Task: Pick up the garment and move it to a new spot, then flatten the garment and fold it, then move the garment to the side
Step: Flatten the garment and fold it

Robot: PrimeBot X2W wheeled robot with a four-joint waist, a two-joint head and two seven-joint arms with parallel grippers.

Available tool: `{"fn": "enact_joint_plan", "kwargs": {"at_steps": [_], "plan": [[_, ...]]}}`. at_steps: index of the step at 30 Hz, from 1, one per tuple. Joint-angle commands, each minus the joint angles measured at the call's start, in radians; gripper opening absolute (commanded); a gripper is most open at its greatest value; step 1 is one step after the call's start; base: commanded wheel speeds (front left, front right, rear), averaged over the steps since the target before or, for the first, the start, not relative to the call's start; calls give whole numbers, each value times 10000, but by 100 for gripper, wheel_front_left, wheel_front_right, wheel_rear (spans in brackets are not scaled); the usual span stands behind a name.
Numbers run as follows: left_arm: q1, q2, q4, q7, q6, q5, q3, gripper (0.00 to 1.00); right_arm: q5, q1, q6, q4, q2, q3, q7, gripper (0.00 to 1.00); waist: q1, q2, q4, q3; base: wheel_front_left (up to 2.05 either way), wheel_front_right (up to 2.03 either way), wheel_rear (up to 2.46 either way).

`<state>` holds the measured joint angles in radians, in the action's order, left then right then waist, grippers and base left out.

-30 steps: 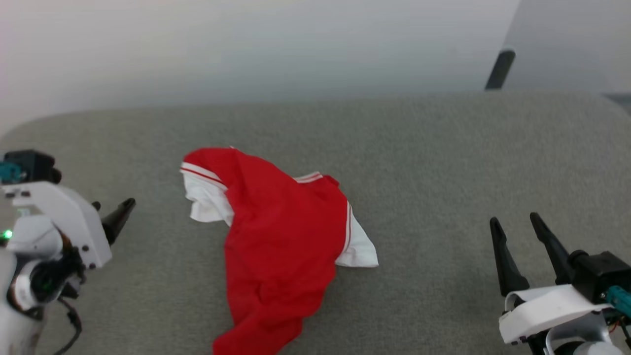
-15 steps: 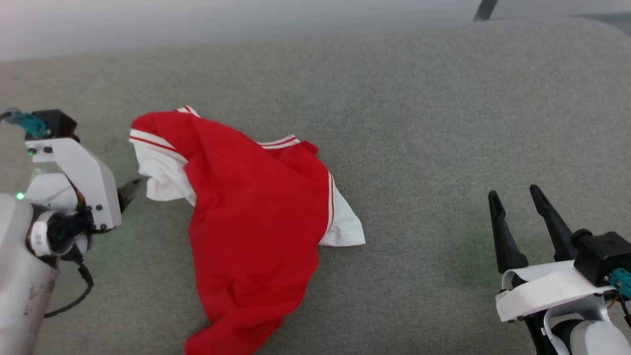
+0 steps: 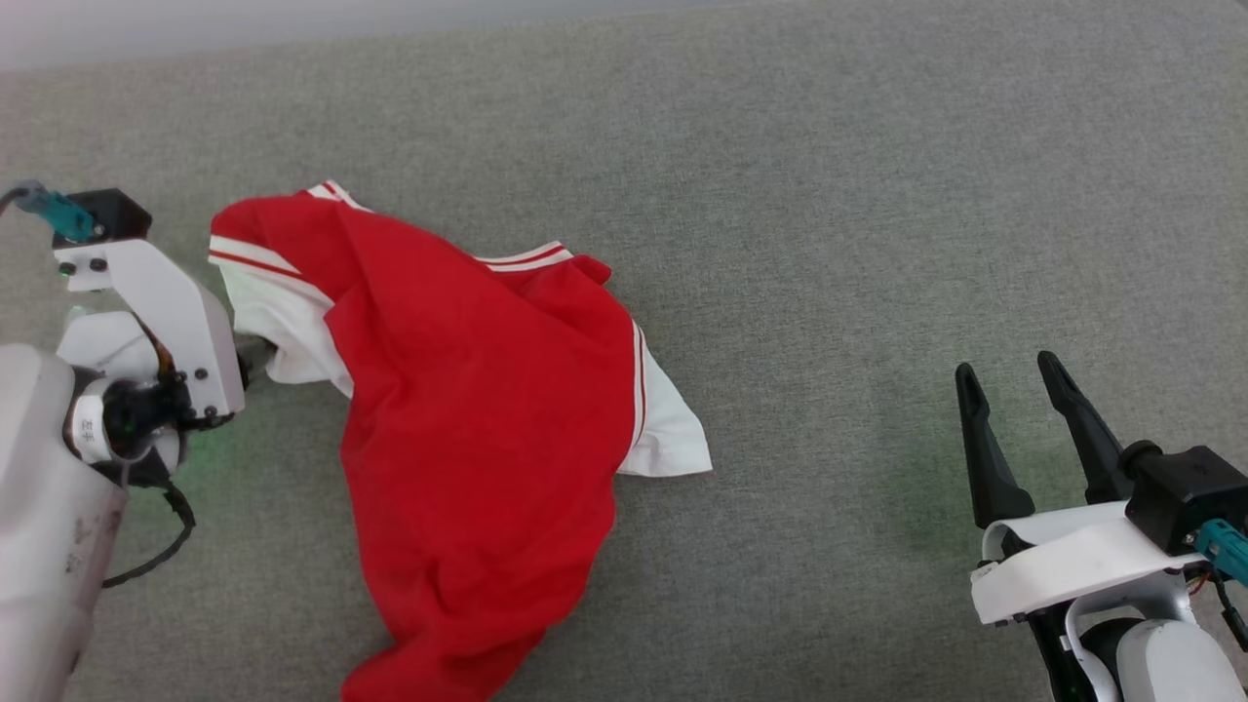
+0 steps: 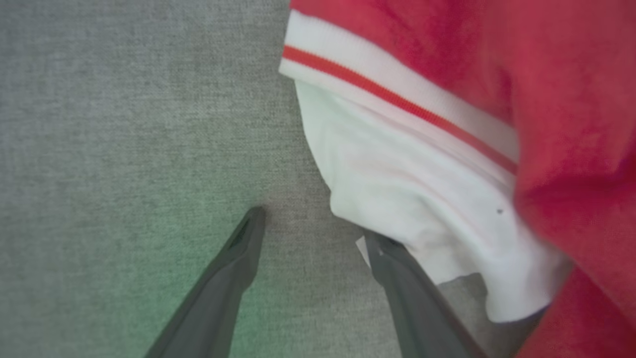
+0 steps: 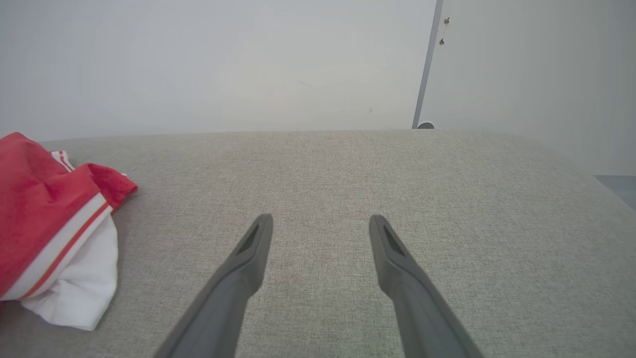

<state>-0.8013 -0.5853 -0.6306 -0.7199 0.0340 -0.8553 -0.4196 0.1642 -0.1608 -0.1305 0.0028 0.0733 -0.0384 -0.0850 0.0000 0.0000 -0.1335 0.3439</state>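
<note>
The garment [image 3: 468, 390], a red shirt with white sleeves and red-striped white trim, lies crumpled on the grey fabric surface, left of centre in the head view. My left gripper [image 3: 258, 353] stands at its left white sleeve [image 3: 283, 331]. In the left wrist view this gripper [image 4: 313, 223] is open, its right fingertip [image 4: 382, 253] at the edge of the white sleeve [image 4: 412, 199], with bare fabric between the fingers. My right gripper [image 3: 1006, 366] rests open at the lower right, well clear of the shirt. The right wrist view shows its fingers [image 5: 322, 219] spread over bare fabric, with the garment [image 5: 44, 214] at the far left.
The grey fabric surface [image 3: 829, 244] stretches wide to the right of the shirt. Behind its far edge stands a pale wall [image 5: 223, 64] with a thin dark pole [image 5: 425, 64] at the right.
The head camera has tilted down, so the whole picture shifted. My left gripper has closed in on the white sleeve, from well short of it to touching it. The right gripper has moved lower and a little sideways, still open.
</note>
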Motion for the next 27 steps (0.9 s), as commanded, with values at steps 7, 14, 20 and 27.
{"fn": "enact_joint_plan", "kwargs": {"at_steps": [7, 14, 20, 27], "plan": [[44, 461, -391, -322, -157, -143, -285, 100, -86, -83, -4, 87, -44, 63, -51, 100, 0, 0, 38, -112, 0, 0, 0], [-387, 179, 22, -550, 122, -107, -202, 100, -129, 54, -4, 73, -77, 59, -1, 100, 0, 0, 105, -242, 0, 0, 0], [-560, 1, 690, -1052, 449, -44, -270, 100, -112, 22, -4, 107, -90, -4, -22, 100, 0, 0, 116, -274, 0, 0, 0], [-127, 129, 827, -1430, 638, -36, -553, 100, -66, -26, -4, 160, -112, -130, -104, 100, 0, 0, 6, -189, 0, 0, 0]]}}
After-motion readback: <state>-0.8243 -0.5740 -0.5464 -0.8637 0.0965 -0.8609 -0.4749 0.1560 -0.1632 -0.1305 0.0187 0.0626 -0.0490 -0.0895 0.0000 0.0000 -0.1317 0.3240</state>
